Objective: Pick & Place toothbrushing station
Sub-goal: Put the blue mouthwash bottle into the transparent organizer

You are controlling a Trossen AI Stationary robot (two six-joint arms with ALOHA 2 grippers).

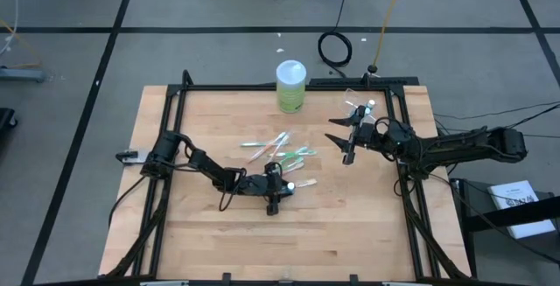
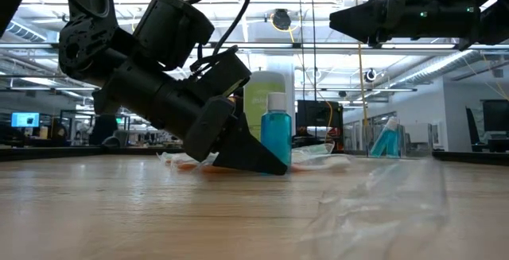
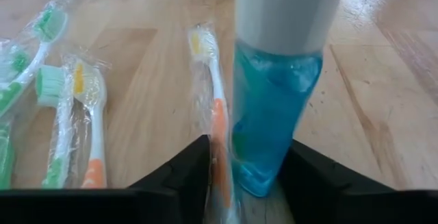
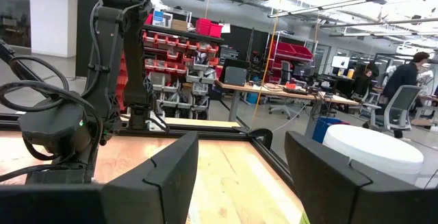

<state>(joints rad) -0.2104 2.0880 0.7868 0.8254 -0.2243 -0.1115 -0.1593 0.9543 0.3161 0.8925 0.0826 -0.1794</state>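
Flanked a teal tube (image 3: 277, 114) with left gripper (image 3: 250, 172) fingers apart — best squeezed squarely, clear of the adjacent toothbrush (image 3: 213, 107).

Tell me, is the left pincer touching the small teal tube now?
Cannot tell. In the left wrist view the teal tube stands between the left pincer's fingers, very close on both sides, but neither contact nor a gap shows plainly.

Two dark arms, two teal white-capped tubes, one standing (image 2: 276, 133) and one tilted (image 2: 385, 139), one lime-green white-lidded cylinder (image 1: 291, 86), several wrapped toothbrushes (image 1: 282, 150), exact number unclear, one wooden table (image 1: 350, 225).
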